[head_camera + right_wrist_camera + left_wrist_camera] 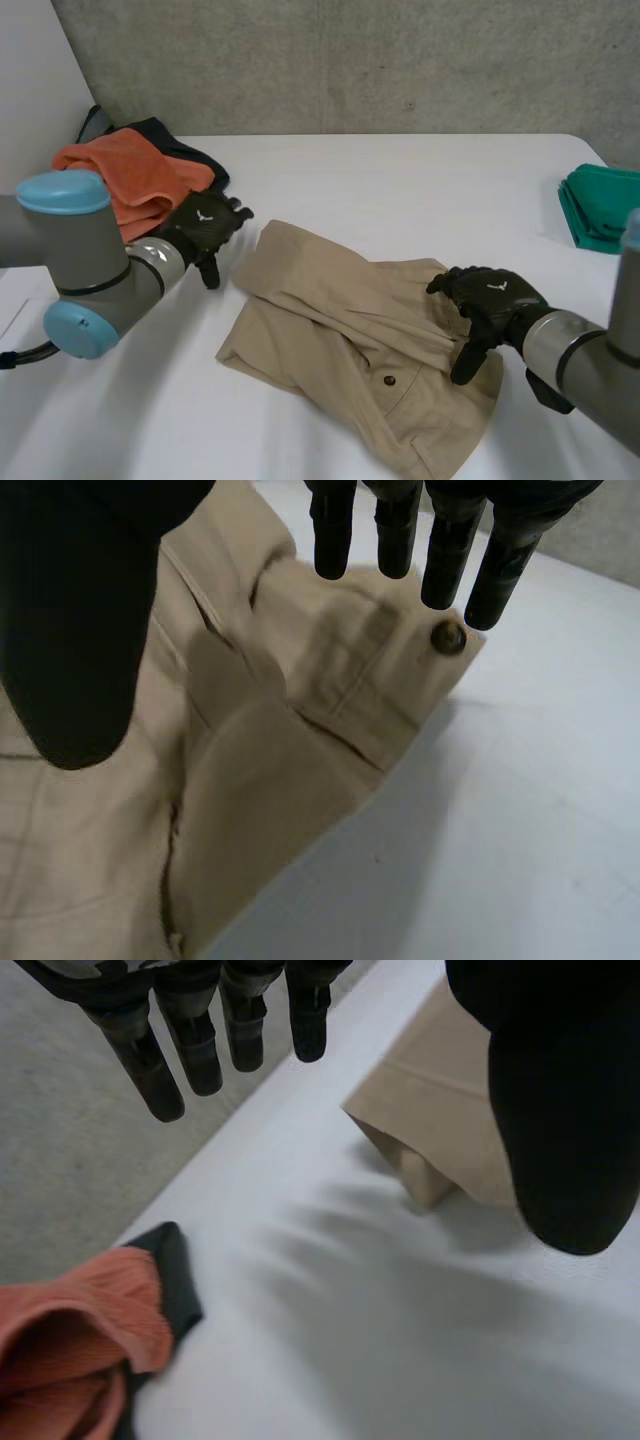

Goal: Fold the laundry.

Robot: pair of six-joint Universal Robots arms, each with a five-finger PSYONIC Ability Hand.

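One tan garment (340, 330) lies crumpled in the middle of the white worktop (400, 190). It is a smooth woven cloth, matte, with stitched seams, a flat band and several soft folds and ridges across it. Its outline is roughly oblong; the long axis runs diagonally from the far left towards the near right, with the wider end at the near right. Two small, round, dark buttons show: one on the near part, one at the far-right corner. The left hand (205, 228) is just beside the garment's far-left corner, apart from the cloth; its fingers are straight and spread, the thumb is held away, and nothing is in its grasp. The right hand (492, 298) is over the garment's right end, with straight fingers pointing towards the far-right button and the thumb apart. It holds nothing, and I cannot tell whether the thumb tip touches the cloth. At the far left of the worktop there is one orange towel (130, 180), ribbed and bunched, lying on one dark cloth (185, 150) that shows around its edge. At the right edge there is one green cloth (600, 205), folded flat in layers, well apart from the garment. Behind the worktop stands a rough grey concrete wall (350, 60).
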